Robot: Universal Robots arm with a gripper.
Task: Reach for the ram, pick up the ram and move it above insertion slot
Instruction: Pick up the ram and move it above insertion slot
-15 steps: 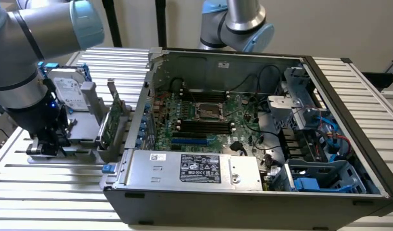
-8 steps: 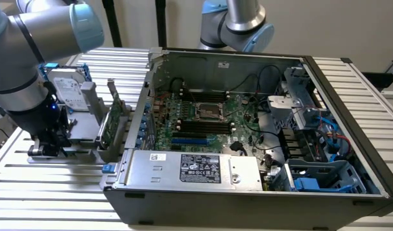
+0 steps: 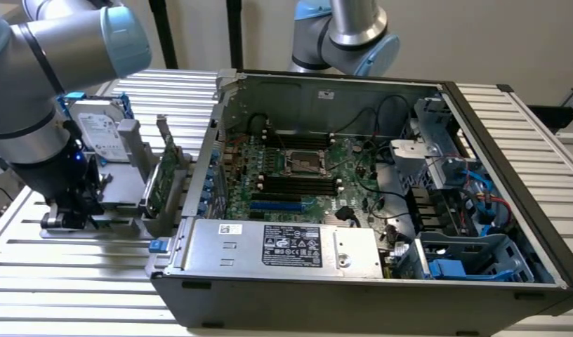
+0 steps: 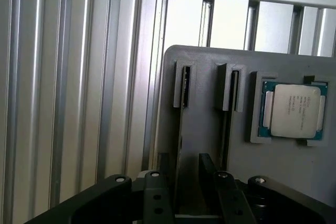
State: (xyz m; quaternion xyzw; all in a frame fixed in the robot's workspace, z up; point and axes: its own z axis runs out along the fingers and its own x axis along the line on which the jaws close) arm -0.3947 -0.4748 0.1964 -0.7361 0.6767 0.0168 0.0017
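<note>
Down at the grey holder [image 4: 205,129], the gripper [image 4: 184,163] straddles the ram [image 4: 181,124], jaws apart, a processor [image 4: 295,109] nearby.

The case [image 3: 361,298] stands on the table [image 3: 81,281], with the holder [image 3: 118,189] at the exterior view's left of it. On the holder, the card [image 3: 160,186] stands between the drive [image 3: 97,133] and the case. The ram [image 4: 185,85] and a second stick [image 4: 231,90] stand side by side in slots, and the CPU [image 4: 295,109] lies beside the second stick. My gripper [image 4: 184,163] is over the ram, one finger at each side.
</note>
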